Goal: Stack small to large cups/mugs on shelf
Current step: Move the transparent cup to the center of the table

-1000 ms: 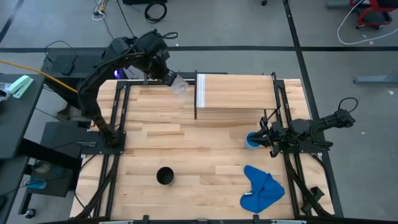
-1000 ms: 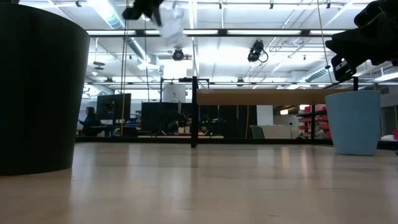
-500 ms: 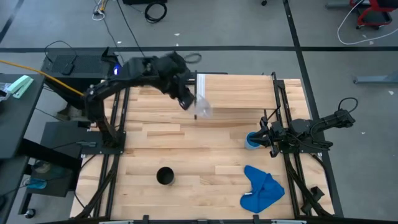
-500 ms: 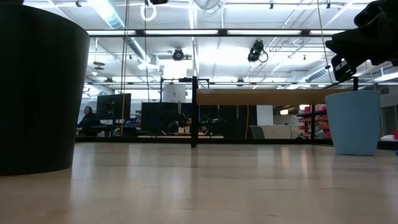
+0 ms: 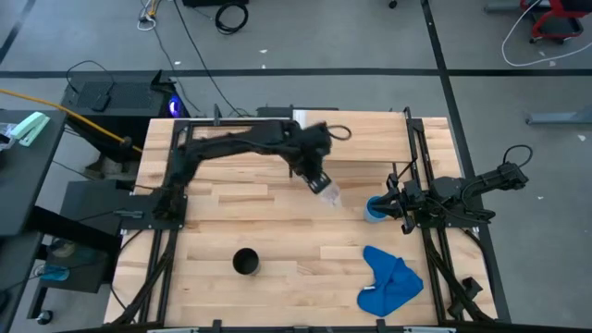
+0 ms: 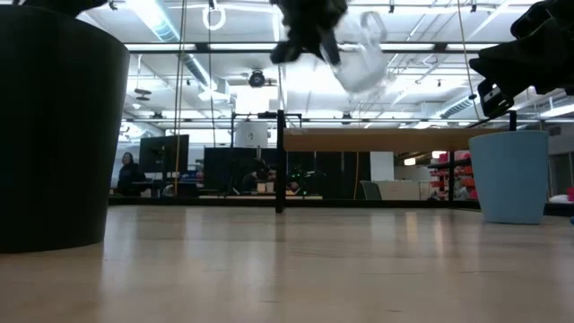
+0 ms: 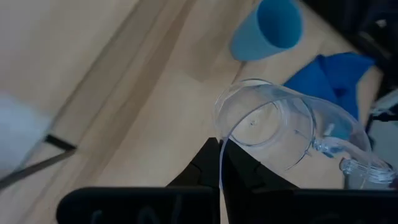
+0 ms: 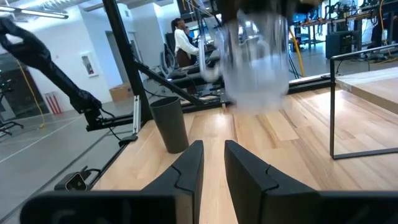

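- The left end effector point(image 5: 321, 181) is clamped on the rim of the clear cup point(image 5: 328, 193), held in the air at frame centre, near the blue cup point(image 5: 374, 209).
- The right end effector point(image 5: 400, 207), fingers apart, waits beside the blue cup at centre right.
- The black cup point(image 5: 245, 262) stands at lower centre-left; the shelf point(image 5: 356, 139) is at upper centre.
- Advice: hold the cup upright and move slowly, since a rim grip can slip.

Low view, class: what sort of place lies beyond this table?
Probably an open robotics lab or workshop: ceiling strip lights, more workstations behind the table, and a seated person at one.
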Available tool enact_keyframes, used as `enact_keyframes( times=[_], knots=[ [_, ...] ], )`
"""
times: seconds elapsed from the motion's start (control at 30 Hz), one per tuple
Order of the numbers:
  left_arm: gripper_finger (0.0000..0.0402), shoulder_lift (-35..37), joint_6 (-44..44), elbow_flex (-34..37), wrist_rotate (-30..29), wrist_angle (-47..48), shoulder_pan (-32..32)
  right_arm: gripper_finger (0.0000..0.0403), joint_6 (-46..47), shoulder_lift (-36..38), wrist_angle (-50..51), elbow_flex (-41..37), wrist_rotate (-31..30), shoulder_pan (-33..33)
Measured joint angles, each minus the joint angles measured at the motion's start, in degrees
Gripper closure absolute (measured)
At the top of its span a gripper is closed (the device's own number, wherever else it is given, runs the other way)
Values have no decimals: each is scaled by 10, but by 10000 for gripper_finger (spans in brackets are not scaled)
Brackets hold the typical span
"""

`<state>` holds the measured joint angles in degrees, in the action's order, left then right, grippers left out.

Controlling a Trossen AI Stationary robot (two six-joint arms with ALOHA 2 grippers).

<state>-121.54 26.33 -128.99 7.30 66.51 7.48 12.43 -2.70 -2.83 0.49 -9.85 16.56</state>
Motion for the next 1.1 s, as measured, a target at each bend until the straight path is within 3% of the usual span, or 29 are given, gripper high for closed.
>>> enact_keyframes(
  times=[0.4, 0.63, 1.1],
  knots=[
    [395, -114, 0, 0, -16, -28, -26, 330, 0, 0, 0, 0, 0, 0],
    [395, -126, 0, 0, -79, -13, -27, 330, 0, 0, 0, 0, 0, 0],
    [395, -141, -7, 0, -88, -3, -35, 330, 0, -1, 0, 0, 0, 0]
  ],
)
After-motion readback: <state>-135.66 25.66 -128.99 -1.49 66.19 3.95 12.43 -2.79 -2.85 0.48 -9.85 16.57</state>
